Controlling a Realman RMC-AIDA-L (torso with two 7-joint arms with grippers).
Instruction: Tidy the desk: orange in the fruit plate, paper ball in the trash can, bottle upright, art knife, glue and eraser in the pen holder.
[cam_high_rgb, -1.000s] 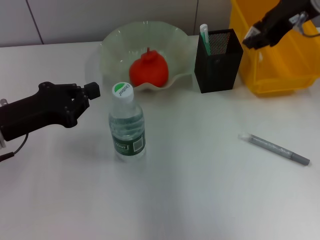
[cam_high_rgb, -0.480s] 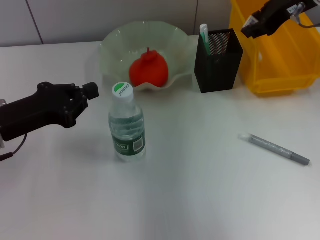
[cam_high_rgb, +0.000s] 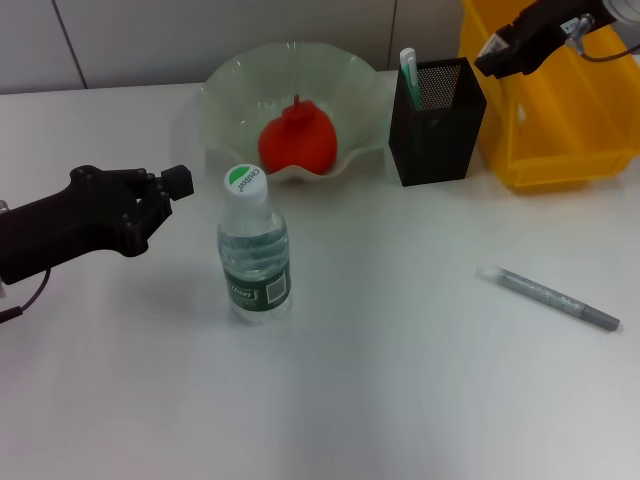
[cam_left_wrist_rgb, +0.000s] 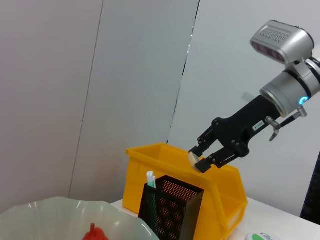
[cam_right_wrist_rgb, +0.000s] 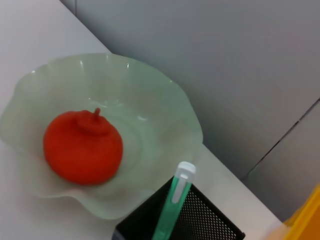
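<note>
Black mesh formed the holder (cam_high_rgb: 437, 120), standing at 1 o'clock from the upright bottle (cam_high_rgb: 253, 247) with a green-and-white pen (cam_high_rgb: 408, 70) poking out of it. Up at 1 o'clock from the holder, the right gripper (cam_left_wrist_rgb: 200, 158) hung above the edge of the yellow bin (cam_high_rgb: 560, 110), its fingers part open around the beige eraser (cam_left_wrist_rgb: 193, 158). At 12 o'clock from the bottle, the orange (cam_high_rgb: 296, 138) sat inside the green plate (cam_high_rgb: 235, 85). At 9 o'clock from the bottle, the left gripper (cam_high_rgb: 170, 188) hovered near the cap; it was nearly closed. A grey pen (cam_high_rgb: 552, 297) lay on the desk (cam_high_rgb: 400, 380) at 3 o'clock.
</note>
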